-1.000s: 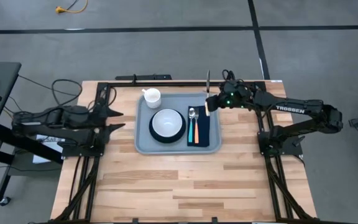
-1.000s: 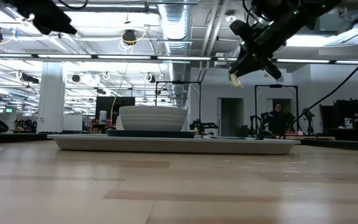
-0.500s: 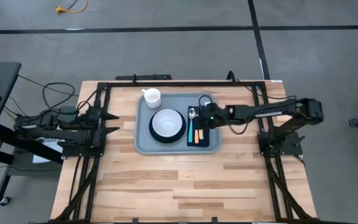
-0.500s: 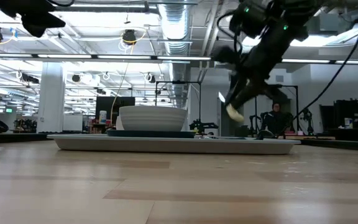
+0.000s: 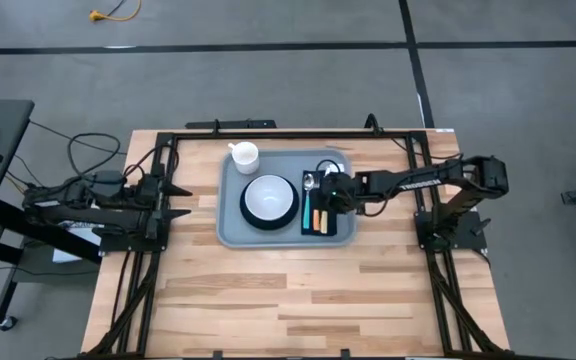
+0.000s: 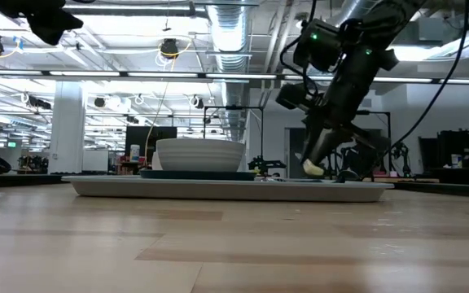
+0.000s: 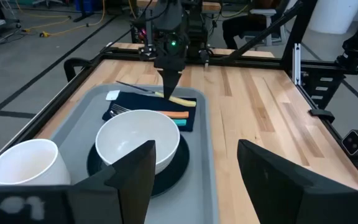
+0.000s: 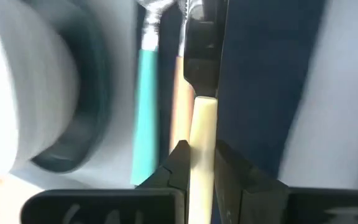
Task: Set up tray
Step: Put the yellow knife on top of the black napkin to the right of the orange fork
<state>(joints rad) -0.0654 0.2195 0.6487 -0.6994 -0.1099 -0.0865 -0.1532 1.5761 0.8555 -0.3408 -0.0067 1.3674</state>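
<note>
One tray (image 5: 230, 226) at upper centre of the high view, bearing one bowl (image 5: 269, 195) on one dark plate (image 5: 248, 214), one cup (image 5: 244, 155), one navy cloth (image 5: 343, 225) with three utensils. Right gripper (image 5: 330, 192) clenched on a cream-handled knife (image 8: 201, 155) above the cloth. Left gripper (image 5: 174, 200) released, parked at frame left.

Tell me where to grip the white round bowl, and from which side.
Pinch the rim of the white round bowl on the left arm's side, from above: it sits upright and open, and the right gripper, holding a cream-handled utensil, crowds the other side.
</note>
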